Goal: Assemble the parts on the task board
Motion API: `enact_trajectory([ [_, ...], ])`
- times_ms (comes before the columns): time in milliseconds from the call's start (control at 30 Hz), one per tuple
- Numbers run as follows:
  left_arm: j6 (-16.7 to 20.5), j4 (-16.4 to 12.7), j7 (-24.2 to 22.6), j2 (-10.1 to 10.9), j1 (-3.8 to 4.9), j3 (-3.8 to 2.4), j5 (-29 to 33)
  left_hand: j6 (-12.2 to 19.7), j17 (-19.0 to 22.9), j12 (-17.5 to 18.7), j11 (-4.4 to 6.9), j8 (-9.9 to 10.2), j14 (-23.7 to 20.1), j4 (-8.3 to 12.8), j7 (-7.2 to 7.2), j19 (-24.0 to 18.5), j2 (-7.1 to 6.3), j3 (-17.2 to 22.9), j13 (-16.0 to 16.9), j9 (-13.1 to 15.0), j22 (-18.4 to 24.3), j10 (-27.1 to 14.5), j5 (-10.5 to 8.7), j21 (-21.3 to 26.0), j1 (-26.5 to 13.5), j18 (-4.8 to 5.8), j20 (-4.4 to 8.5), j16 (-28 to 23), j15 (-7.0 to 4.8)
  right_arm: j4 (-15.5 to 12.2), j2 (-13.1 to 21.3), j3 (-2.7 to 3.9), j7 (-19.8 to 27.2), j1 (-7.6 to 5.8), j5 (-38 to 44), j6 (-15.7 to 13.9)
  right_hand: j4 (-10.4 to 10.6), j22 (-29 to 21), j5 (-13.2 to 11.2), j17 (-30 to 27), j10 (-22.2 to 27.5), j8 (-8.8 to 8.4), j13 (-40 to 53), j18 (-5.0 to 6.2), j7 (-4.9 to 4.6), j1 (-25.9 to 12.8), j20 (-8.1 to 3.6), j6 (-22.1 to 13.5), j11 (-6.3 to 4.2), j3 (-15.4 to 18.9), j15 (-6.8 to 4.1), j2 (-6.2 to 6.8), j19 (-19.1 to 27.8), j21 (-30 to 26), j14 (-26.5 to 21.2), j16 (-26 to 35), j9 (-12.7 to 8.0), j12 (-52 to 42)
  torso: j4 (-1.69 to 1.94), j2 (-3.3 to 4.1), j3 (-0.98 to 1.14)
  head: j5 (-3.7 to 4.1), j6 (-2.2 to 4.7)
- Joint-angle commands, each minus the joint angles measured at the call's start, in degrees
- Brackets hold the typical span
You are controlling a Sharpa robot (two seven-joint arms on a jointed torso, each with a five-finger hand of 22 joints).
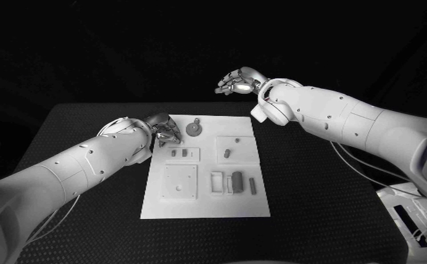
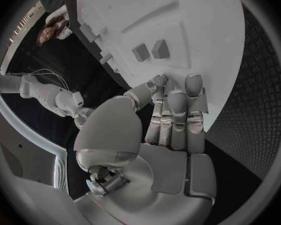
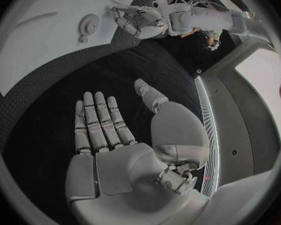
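The white task board (image 1: 203, 205) lies in the middle of the black table. On it are a round part (image 1: 194, 129), two small parts (image 1: 178, 152) side by side, a small peg-like part (image 1: 228, 152), a square plate part (image 1: 181, 181) and upright blocks (image 1: 237, 181). My left hand (image 1: 165, 129) hangs over the board's far left edge, fingers (image 2: 178, 105) curled and nearly closed, tips at the board's rim near the two small parts (image 2: 150, 50); I see nothing in it. My right hand (image 1: 239, 82) is raised beyond the board's far edge, fingers (image 3: 97, 120) part open, empty.
The black table (image 1: 320, 202) spreads on both sides of the board. From the right wrist I see the board (image 3: 34, 50), the round part (image 3: 88, 24) and my left hand (image 3: 140, 20). Cables (image 1: 356, 159) trail along the table's right side.
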State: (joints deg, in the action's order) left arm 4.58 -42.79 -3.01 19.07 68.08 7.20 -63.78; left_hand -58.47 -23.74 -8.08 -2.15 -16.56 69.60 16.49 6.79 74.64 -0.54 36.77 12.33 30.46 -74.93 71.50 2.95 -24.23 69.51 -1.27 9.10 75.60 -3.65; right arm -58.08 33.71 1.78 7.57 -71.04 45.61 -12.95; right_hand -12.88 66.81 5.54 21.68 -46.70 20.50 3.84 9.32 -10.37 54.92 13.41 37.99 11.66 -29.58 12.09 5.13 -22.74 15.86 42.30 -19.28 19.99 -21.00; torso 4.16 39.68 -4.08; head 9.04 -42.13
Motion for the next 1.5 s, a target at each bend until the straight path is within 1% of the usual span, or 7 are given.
enact_trajectory([
  [33, -0.97, -0.18, -0.14, -0.31, 0.02, -0.02, 0.16, -0.09, -0.05, -0.35, -0.47, -0.29, 0.33, 0.09, 0.26, -0.03, 0.55, 0.34, 4.14, 0.05, -1.09, 0.94, 0.15, 0.25, 0.12, -4.22, 0.25, -0.37, -0.22, -0.06, -0.02, 0.03, 0.65, 0.00, 0.05, 0.13, 0.04, 0.09, -0.10, -0.06, -0.34, 0.20, 0.06, -0.89, -3.29, 0.37, -0.06, -0.35, 0.15, 0.45, 0.05, -0.12, -0.34, -0.32, -0.27, -0.18, -0.08, 0.31, 0.01, 0.01, 0.01, 0.10, 0.02],
  [367, -0.16, -0.25, -0.26, -0.16, 0.02, -0.04, 0.23, -0.09, -0.06, -0.32, -0.46, -0.30, 0.37, 0.09, 0.25, 0.02, 0.58, 0.34, 4.21, 0.08, -1.08, 0.98, 0.16, 0.27, 0.07, -4.22, 0.26, -0.38, -0.23, -0.02, -0.01, 0.03, 0.65, 0.00, 0.05, 0.13, 0.04, 0.13, -0.10, -0.09, -0.36, 0.21, 0.06, -0.90, -3.29, 0.37, -0.07, -0.35, 0.15, 0.45, 0.04, -0.11, -0.36, -0.37, -0.27, -0.20, -0.09, 0.35, -0.01, 0.00, 0.01, 0.16, -0.01],
  [733, -0.43, -0.40, -0.33, 0.29, 0.04, -0.09, 1.26, -0.12, -0.07, -0.28, -0.43, -0.34, 0.43, 0.11, 0.23, 0.09, 0.59, 0.37, 4.31, 0.12, -1.07, 1.05, 0.16, 0.30, 0.06, -4.22, 0.29, -0.40, -0.26, 0.02, -0.03, 0.03, 0.65, 0.00, 0.05, 0.11, 0.04, 0.18, -0.10, -0.12, -0.38, 0.22, 0.06, -0.91, -3.29, 0.39, -0.08, -0.35, 0.14, 0.45, 0.04, -0.12, -0.38, -0.42, -0.28, -0.22, -0.10, 0.38, 0.02, -0.01, -0.03, 0.18, 0.04],
  [967, 0.04, -1.02, -0.63, 0.51, 0.05, -0.51, 2.04, -0.10, -0.07, -0.24, -0.43, -0.34, 0.47, 0.11, 0.23, 0.12, 0.60, 0.39, 4.36, 0.14, -1.06, 1.06, 0.16, 0.32, 0.04, -4.22, 0.30, -0.43, -0.27, 0.13, -0.11, 0.03, 0.65, 0.00, 0.05, 0.15, 0.04, 0.22, -0.10, -0.15, -0.39, 0.23, 0.06, -0.91, -3.29, 0.39, -0.08, -0.35, 0.14, 0.46, 0.04, -0.12, -0.40, -0.47, -0.28, -0.23, -0.12, 0.41, 0.03, -0.01, -0.04, 0.15, 0.05],
  [1100, -0.41, -1.08, -0.77, 0.57, 0.05, -1.06, 2.17, -0.11, -0.07, -0.23, -0.42, -0.34, 0.48, 0.10, 0.23, 0.14, 0.60, 0.40, 4.39, 0.15, -1.06, 1.07, 0.16, 0.34, 0.03, -4.22, 0.31, -0.45, -0.27, 0.15, -0.13, 0.03, 0.66, 0.00, 0.05, 0.18, 0.04, 0.24, -0.10, -0.17, -0.40, 0.23, 0.06, -0.91, -3.29, 0.39, -0.08, -0.36, 0.15, 0.47, 0.04, -0.12, -0.41, -0.49, -0.28, -0.24, -0.12, 0.43, 0.03, -0.01, -0.03, 0.12, 0.05],
  [1400, -0.45, -1.65, -0.74, 0.65, 0.08, -1.11, 2.21, -0.09, -0.07, -0.17, -0.42, -0.35, 0.51, 0.11, 0.23, 0.17, 0.60, 0.42, 4.46, 0.17, -1.05, 1.08, 0.16, 0.37, 0.00, -4.21, 0.32, -0.49, -0.28, 0.16, -0.08, 0.03, 0.65, 0.00, 0.05, 0.19, 0.04, 0.28, -0.10, -0.20, -0.43, 0.25, 0.06, -0.92, -3.30, 0.39, -0.09, -0.36, 0.16, 0.47, 0.05, -0.14, -0.43, -0.54, -0.28, -0.26, -0.14, 0.46, 0.01, 0.00, -0.03, 0.06, 0.10],
  [1500, -0.75, -1.60, -0.62, 0.55, 0.08, -1.11, 2.23, -0.09, -0.07, -0.16, -0.42, -0.35, 0.52, 0.11, 0.23, 0.18, 0.59, 0.42, 4.48, 0.18, -1.04, 1.08, 0.16, 0.38, -0.02, -4.21, 0.32, -0.51, -0.28, 0.10, -0.05, 0.03, 0.64, 0.00, 0.05, 0.17, 0.05, 0.30, -0.10, -0.21, -0.43, 0.25, 0.07, -0.92, -3.30, 0.39, -0.09, -0.36, 0.16, 0.48, 0.05, -0.14, -0.44, -0.56, -0.28, -0.27, -0.15, 0.47, 0.02, 0.01, 0.01, -0.01, 0.14],
])
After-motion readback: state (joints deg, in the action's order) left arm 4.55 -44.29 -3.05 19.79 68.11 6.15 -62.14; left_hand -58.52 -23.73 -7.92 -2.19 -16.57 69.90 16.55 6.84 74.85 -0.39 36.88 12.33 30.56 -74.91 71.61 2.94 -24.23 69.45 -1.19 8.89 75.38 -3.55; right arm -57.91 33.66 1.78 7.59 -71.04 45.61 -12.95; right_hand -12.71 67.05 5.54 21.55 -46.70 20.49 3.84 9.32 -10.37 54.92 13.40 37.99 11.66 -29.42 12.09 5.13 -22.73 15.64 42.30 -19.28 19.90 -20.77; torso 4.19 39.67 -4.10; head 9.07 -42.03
